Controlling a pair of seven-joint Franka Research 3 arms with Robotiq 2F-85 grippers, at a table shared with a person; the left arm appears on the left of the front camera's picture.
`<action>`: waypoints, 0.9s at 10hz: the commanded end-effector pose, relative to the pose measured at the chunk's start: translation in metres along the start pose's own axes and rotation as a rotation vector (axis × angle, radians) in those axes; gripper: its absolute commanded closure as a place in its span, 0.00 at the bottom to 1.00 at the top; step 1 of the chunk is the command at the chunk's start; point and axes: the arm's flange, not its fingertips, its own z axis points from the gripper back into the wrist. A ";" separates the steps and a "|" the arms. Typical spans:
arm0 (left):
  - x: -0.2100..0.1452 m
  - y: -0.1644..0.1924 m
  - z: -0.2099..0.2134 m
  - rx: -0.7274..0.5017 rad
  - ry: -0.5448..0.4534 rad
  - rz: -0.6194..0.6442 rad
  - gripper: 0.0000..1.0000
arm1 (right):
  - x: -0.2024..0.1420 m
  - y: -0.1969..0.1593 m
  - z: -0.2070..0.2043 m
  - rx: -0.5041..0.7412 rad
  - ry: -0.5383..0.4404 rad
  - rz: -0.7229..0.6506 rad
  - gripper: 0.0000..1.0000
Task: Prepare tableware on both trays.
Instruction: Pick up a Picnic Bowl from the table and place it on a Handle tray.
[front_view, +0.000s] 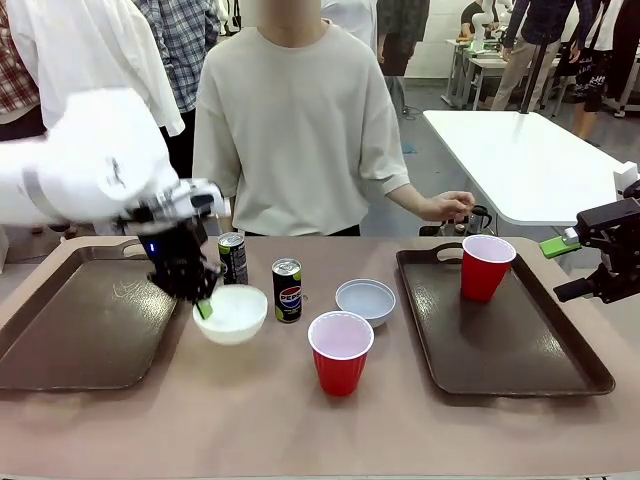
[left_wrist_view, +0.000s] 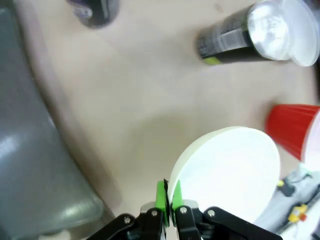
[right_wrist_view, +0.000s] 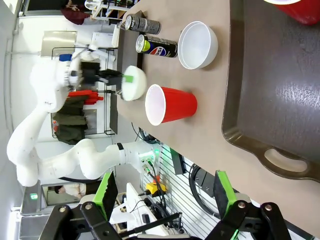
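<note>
Left tray (front_view: 70, 340) bare, right tray (front_view: 520, 365) has one red cup (front_view: 486, 265) at its far end. White bowl (front_view: 235, 315), grey-blue bowl (front_view: 365, 298), second cup (front_view: 340, 352), near can (front_view: 287, 290) and far can (front_view: 233, 257) sit on the tabletop (front_view: 300, 430) between them. Left fingers (left_wrist_view: 161, 192) pinch the white bowl's left rim, likely to lift it onto the left tray; right fingers (right_wrist_view: 222, 190) spread wide, empty, right of the right tray.

Tan table (front_view: 260, 420); person in cream top (front_view: 300, 120) at far side; white table (front_view: 520, 160) behind.
</note>
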 end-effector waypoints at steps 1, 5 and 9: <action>-0.008 -0.020 0.066 -0.031 -0.078 0.049 1.00 | 0.002 -0.001 -0.001 0.031 -0.009 0.017 0.00; -0.010 -0.024 0.081 -0.029 -0.087 0.029 1.00 | 0.002 -0.001 -0.001 0.031 -0.009 0.017 0.00; -0.014 0.032 0.120 0.124 -0.192 0.098 0.96 | 0.002 -0.001 -0.001 0.031 -0.009 0.017 0.00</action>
